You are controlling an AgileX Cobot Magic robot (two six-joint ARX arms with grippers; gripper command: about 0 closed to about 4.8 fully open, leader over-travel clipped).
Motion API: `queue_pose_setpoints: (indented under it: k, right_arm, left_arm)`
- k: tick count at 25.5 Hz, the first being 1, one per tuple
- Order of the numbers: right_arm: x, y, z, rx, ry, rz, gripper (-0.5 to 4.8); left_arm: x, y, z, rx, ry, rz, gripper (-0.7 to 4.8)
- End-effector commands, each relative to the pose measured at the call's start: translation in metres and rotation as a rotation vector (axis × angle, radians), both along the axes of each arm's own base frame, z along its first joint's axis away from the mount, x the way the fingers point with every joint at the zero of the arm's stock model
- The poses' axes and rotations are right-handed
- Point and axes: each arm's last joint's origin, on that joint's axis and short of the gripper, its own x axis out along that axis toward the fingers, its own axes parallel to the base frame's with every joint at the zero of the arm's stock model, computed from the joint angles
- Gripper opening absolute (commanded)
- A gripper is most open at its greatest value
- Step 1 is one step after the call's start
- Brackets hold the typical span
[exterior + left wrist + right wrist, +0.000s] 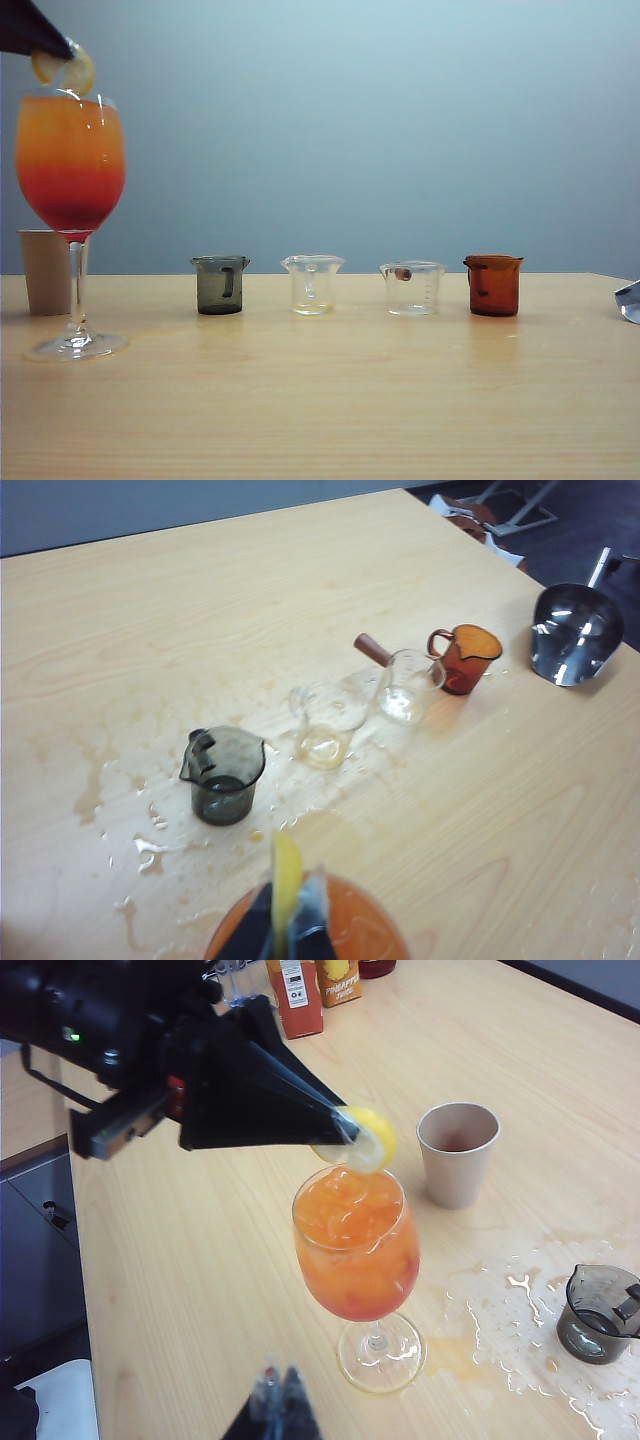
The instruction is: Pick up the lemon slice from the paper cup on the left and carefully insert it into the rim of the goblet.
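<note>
The goblet (70,160) stands at the far left, filled with an orange-over-red drink (352,1222). My left gripper (62,50) hangs right over its rim, shut on the lemon slice (66,71). The right wrist view shows the yellow slice (366,1140) at the dark fingertips, just above the rim's edge; whether it touches the glass I cannot tell. In the left wrist view the slice (287,878) stands edge-on between the fingers over the drink (365,930). The paper cup (45,272) stands behind the goblet (457,1153). My right gripper (280,1385) is shut and empty high above the table.
A row runs to the right of the goblet: grey beaker (220,285), two clear beakers (312,285) (412,288), amber beaker (493,285). A metal scoop (575,635) lies at the far right. Spilled liquid (150,845) wets the table around the beakers. Juice cartons (297,995) stand beyond the left arm.
</note>
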Motion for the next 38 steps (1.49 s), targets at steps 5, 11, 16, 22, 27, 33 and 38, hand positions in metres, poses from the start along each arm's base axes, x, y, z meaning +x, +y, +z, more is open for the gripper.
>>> queue_pose_setpoints:
  k: [5, 11, 16, 22, 27, 33, 38]
  right_arm:
    - [-0.001, -0.001, 0.003, 0.016, -0.011, -0.001, -0.05]
    - [-0.001, -0.001, 0.003, 0.016, -0.011, -0.001, -0.05]
    - [-0.001, -0.001, 0.003, 0.016, -0.011, -0.001, -0.05]
    - [-0.001, -0.001, 0.003, 0.016, -0.011, -0.001, -0.05]
    - [-0.001, -0.001, 0.003, 0.016, -0.011, -0.001, -0.05]
    - [-0.001, -0.001, 0.003, 0.016, -0.011, -0.001, -0.05]
    - [-0.001, -0.001, 0.003, 0.016, -0.011, -0.001, -0.05]
  left_arm:
    - [-0.013, 0.009, 0.016, -0.047, -0.059, 0.045, -0.06]
    - [-0.016, 0.017, 0.015, -0.08, -0.039, 0.028, -0.06]
    - [-0.018, 0.018, 0.012, -0.082, -0.016, 0.008, -0.06]
    - [-0.019, 0.016, 0.009, -0.009, -0.116, -0.118, -0.06]
    - [-0.02, 0.016, 0.008, -0.028, -0.09, -0.11, -0.06]
    - [-0.019, 0.017, 0.005, -0.022, -0.056, -0.088, -0.06]
    - [-0.016, 0.019, -0.003, -0.025, -0.003, -0.082, -0.06]
